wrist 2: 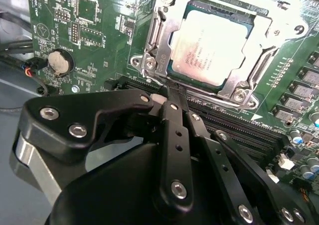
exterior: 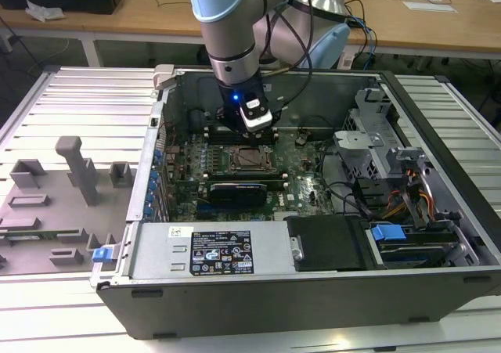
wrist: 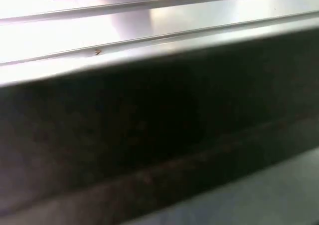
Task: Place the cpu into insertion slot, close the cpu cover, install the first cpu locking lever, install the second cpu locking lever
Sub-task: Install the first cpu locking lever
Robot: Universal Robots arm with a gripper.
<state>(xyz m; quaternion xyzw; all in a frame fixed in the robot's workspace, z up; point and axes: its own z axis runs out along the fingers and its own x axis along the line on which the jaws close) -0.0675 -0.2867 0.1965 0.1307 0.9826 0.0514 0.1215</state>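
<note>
The cpu [wrist 2: 219, 43] lies flat in the insertion slot [exterior: 234, 160] on the green board, pale metal top up. The silver cpu cover [wrist 2: 162, 40] is down around it, and the chip shows through its window. My gripper [wrist 2: 169, 91] is shut with nothing between its black fingers [wrist 2: 175, 135]. Its tip hovers just off the socket's edge, at the side towards the long memory slots [wrist 2: 234, 125]. In the exterior view the gripper [exterior: 252, 131] hangs inside the open case, just behind the socket. A thin metal lever rod [wrist 2: 209, 101] runs along the socket edge nearest the fingertips.
A black card [exterior: 239, 190] stands in front of the socket. A coin battery [wrist 2: 60, 63] sits on the board. A drive cage and cables [exterior: 376, 153] take up the exterior view's right, and a grey fixture tray [exterior: 55, 196] lies outside the case. The first wrist view faces a dark case wall [wrist: 149, 135].
</note>
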